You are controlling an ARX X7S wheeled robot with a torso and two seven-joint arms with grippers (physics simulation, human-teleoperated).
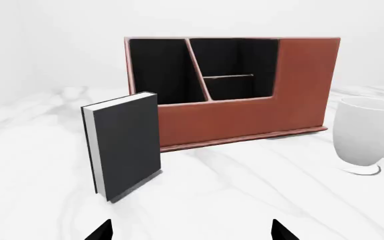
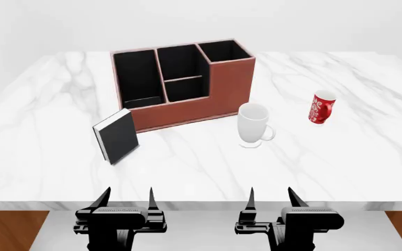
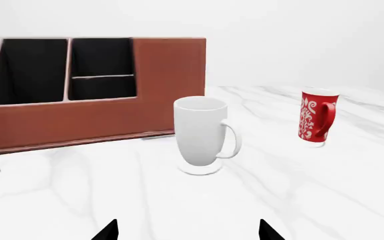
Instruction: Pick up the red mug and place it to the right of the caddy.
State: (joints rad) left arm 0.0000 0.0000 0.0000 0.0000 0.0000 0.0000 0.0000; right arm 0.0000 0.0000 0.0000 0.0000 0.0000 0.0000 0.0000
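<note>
Still, nothing gripped: both grippers sat apart, empty.
You needed the right gripper around the red mug, passing the white mug, near the caddy.

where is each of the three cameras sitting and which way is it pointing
Head view: high behind the table edge, looking forward and down at the caddy, red mug and book; left gripper and right gripper show, both open.
Left wrist view: low over the tabletop, facing book and caddy; fingertips show.
Right wrist view: low, facing white mug and red mug; fingertips show.
Both wrist views share the caddy and white mug.
</note>
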